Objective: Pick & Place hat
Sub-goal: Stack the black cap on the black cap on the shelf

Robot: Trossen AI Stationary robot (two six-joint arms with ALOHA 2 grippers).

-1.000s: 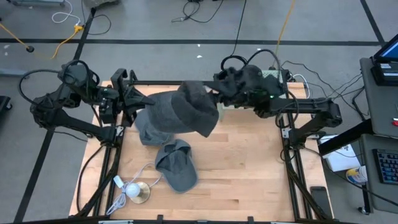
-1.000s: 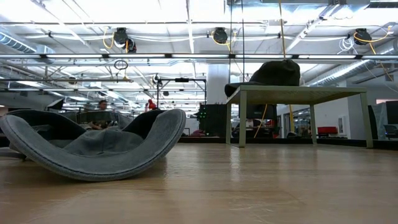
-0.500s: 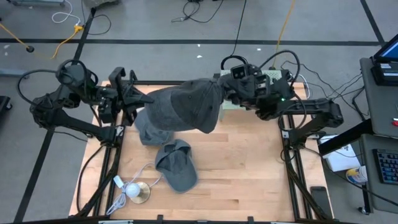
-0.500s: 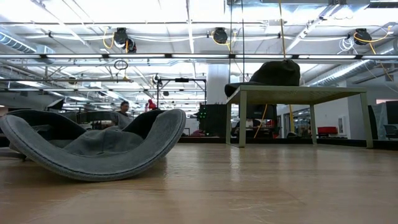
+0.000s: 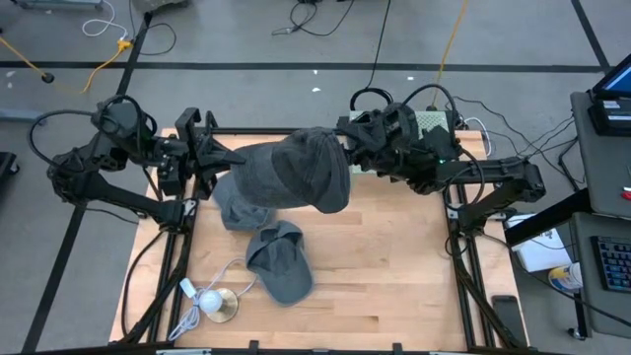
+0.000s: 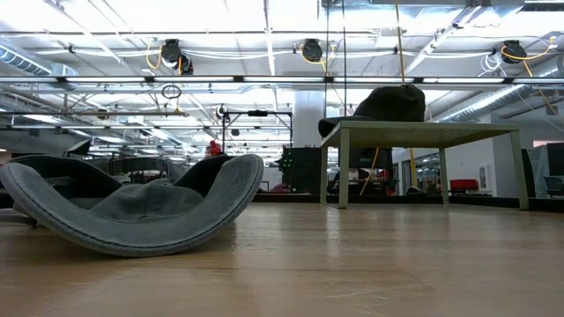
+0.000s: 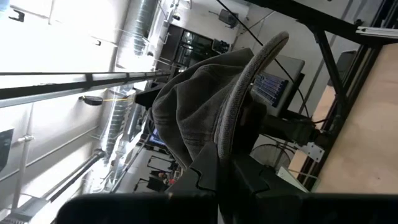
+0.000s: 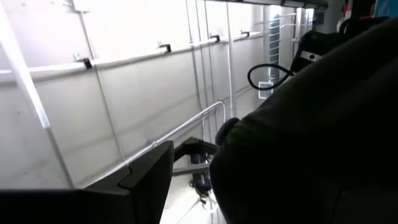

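A dark grey floppy hat (image 5: 301,176) hangs above the table's far part, held by my left gripper alone. My left gripper (image 5: 215,158) is shut on its left side; in the left wrist view (image 7: 221,158) the brim curves away past the fingers. My right gripper (image 5: 347,148) is at the hat's right side, and in the right wrist view the hat (image 8: 311,124) covers most of it. A second grey hat (image 5: 237,207) lies on the table under the held one, crown down and brim curled up (image 6: 132,216). A grey cap (image 5: 279,261) lies nearer. My left gripper pinches the hat's brim edge (image 7: 233,118) between its two fingers, coming level from the table's left. The hat is lifted clear, its crown bulging beyond the fingers. My right gripper, part open, reaches to the hat's right side from the table's right. The cloth hides part of it; only one finger (image 8: 146,177) shows.
A white cord with a white knob on a brass disc (image 5: 212,304) lies near the table's near left corner. Bare wood (image 5: 394,266) takes up the table's right and near parts. The frame rails (image 5: 454,247) run along both sides.
My right gripper has turned at the wrist, one way and then back, near the far edge. The hat's right part went with it: it spread wider and flatter half a second ago and has since bunched into a rounder bulge. The left end has stayed put.
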